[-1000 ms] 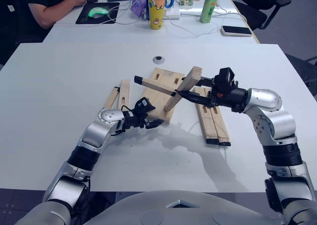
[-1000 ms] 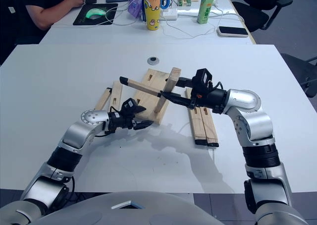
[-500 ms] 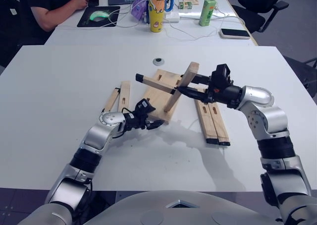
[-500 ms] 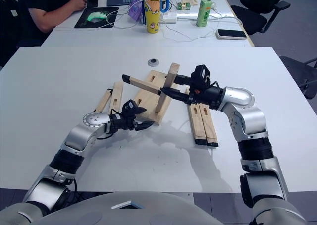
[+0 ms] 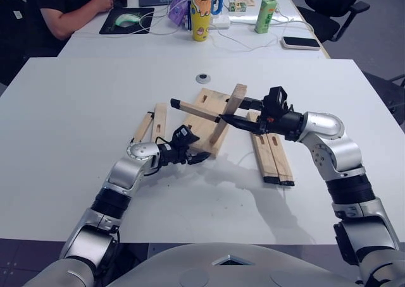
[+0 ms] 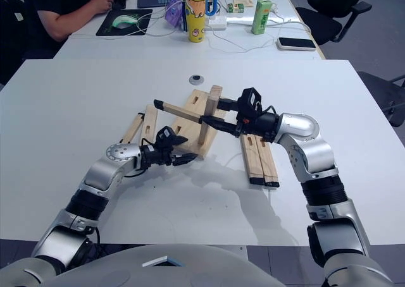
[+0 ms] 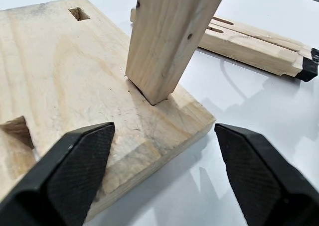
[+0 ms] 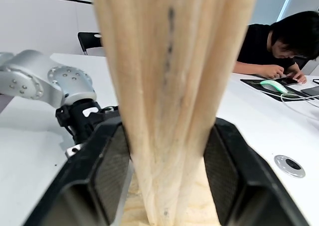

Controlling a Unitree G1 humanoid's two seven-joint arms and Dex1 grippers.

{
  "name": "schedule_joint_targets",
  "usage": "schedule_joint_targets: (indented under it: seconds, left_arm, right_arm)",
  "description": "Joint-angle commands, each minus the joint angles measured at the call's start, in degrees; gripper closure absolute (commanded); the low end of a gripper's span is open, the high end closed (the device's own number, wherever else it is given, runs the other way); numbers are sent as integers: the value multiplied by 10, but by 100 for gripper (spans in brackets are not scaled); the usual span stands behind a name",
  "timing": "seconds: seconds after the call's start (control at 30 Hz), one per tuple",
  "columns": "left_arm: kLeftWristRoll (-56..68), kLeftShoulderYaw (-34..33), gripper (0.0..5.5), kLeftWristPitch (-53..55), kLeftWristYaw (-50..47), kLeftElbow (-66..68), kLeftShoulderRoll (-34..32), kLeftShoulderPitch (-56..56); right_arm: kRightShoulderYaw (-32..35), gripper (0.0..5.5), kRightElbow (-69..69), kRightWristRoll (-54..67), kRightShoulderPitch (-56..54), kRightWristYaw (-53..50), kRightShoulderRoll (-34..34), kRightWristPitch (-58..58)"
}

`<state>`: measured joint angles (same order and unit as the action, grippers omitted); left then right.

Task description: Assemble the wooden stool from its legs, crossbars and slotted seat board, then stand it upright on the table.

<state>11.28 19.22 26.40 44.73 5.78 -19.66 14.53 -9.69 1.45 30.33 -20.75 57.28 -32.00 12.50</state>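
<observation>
Left wrist view puts the leg [image 7: 169, 37] foot-down on the seat board [image 7: 55, 71] just beyond the wide-open, empty left gripper [image 7: 162, 136], the right gripper [image 8: 167, 171] clamped round the leg; seating it seems in hand, its foot already in a slot.

Background stuff: big white table [image 5: 76, 110] with a little round grey cap [image 5: 202, 78] set into it near the far edge. Behind it is a second desk [image 5: 95, 43] that's way messier. There's a tall yellow tumbler [image 5: 201, 15] with a blue handle, something purple [image 5: 179, 1] just beside it, a green carton [image 5: 265, 12], and a phone [image 5: 301, 42] lying flat near the right end. White cables [image 5: 247, 40] snake between them. There's also a black mouse pad [image 5: 111, 23] with a green-glowing mouse [image 5: 127, 18], and a dark office chair [image 5: 329, 9] off to the right
</observation>
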Motion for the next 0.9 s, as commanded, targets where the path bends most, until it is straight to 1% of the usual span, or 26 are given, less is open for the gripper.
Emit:
schedule_joint_targets:
  seconds: [0.03,0.17,0.27,0.43,0.53,0.57,0.9]
  left_arm:
    - [-28,25,178,53,-9,70,-11,-42]
    - [-28,25,178,51,-11,75,-9,-38]
    - [-28,22,178,48,-13,78,-8,-38]
    - [-28,20,178,43,-13,86,-6,-36]
    - [-28,20,178,39,-12,90,-6,-35]
    - [-29,20,178,38,-11,91,-8,-35]
    - [-35,16,178,24,-11,121,-9,-28]
  right_arm:
    - [-79,345,81,-98,51,-12,-13,64]
    - [-100,345,56,-96,82,20,-30,44]
    - [-88,345,65,-82,83,16,-22,31]
    - [-32,345,93,-48,51,-17,15,0]
    - [-1,345,78,-6,43,-13,34,12]
    - [5,309,69,5,44,-6,36,17]
    - [20,160,48,-4,58,8,46,34]
